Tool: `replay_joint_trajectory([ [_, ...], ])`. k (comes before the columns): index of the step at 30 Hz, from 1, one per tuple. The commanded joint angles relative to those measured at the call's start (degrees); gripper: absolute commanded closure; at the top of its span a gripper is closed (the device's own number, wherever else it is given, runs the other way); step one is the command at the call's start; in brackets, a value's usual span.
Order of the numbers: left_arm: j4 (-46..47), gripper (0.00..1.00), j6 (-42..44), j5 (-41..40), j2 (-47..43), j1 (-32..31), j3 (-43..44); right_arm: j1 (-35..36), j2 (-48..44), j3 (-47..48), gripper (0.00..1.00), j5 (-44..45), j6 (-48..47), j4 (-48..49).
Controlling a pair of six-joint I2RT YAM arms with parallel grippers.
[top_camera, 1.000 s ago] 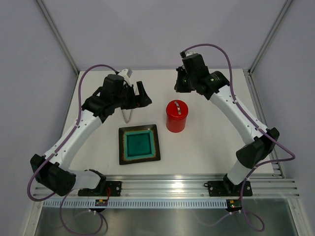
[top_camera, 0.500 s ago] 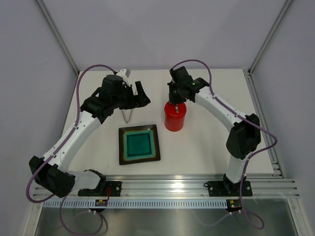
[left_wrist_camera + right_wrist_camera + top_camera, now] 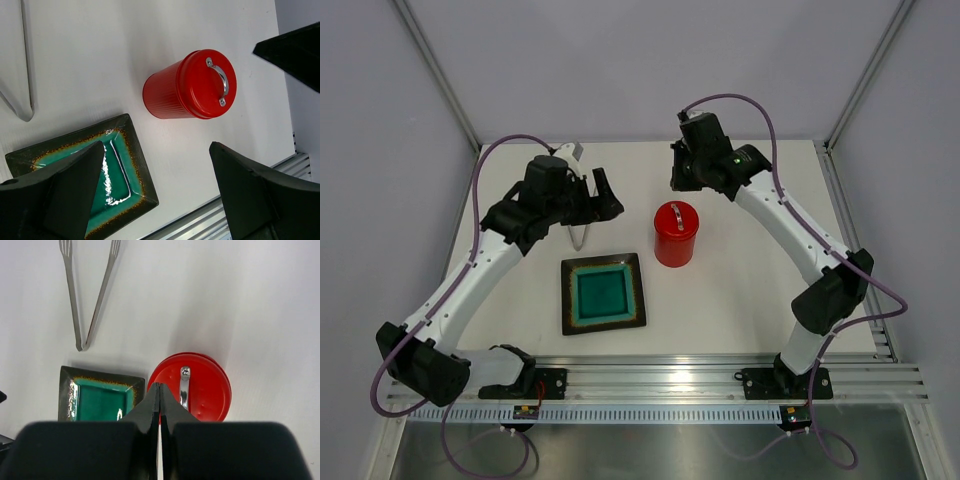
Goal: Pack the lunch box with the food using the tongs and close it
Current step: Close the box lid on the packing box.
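Lunch box: the red lunch box point(image 3: 677, 240) stands upright in the middle of the top view, just to the right of the plate point(image 3: 603, 262), and its lid point(image 3: 678, 216) is on.
Food: no piece shows in any view. The teal centre of the plate is bare, so I judge the food is already inside, but the lid hides this.
Tongs: the tongs point(image 3: 82, 345) lie flat on the table point(image 3: 740, 290), above the plate in the top view and apart from it, with nothing holding them.
Task state: it looks nearly finished. The lid looks fully down all around, because the rim shows clearly in the left wrist view.
Risk one: a push on one side of the lid could tip the tall box over.
Risk two: the right claw hangs close to the metal handle point(image 3: 184, 387). A careless sideways move could catch it and drag the box.
Risk three: the left arm is over the tongs and could knock them if it goes low.
Right gripper point(image 3: 160, 390): fingers pressed together, holding nothing, above the lid's left edge in its own view.
Left gripper point(image 3: 156, 150): jaws wide apart, holding nothing, touching nothing.
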Motion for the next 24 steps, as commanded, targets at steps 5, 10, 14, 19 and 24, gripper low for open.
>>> replay_joint_trajectory([
  [5, 1.9, 0.09, 0.8, -1.1, -2.3, 0.3, -0.7, -3.7, -0.4, 1.3, 1.0, 1.7, -0.6, 0.2],
  [10, 1.8, 0.09, 0.9, -1.3, -2.5, 0.4, -1.1, -3.7, 2.1, -5.6, 1.0, -1.4, 0.3, 2.5],
  [14, 2.1, 0.09, 0.8, -0.9, -2.6, 0.4, -1.4, -3.7, 5.2, -9.8, 1.0, -3.1, 1.5, 3.1],
  [19, 1.9, 0.09, 1.0, -0.9, -3.2, 0.4, -1.8, -3.7, 2.5, -10.8, 1.0, -1.5, 1.6, 2.0],
  [24, 1.9, 0.09, 0.9, -0.9, -3.6, 0.4, -1.8, -3.7, -3.2, -7.1, 1.0, 2.1, 1.1, -0.1],
])
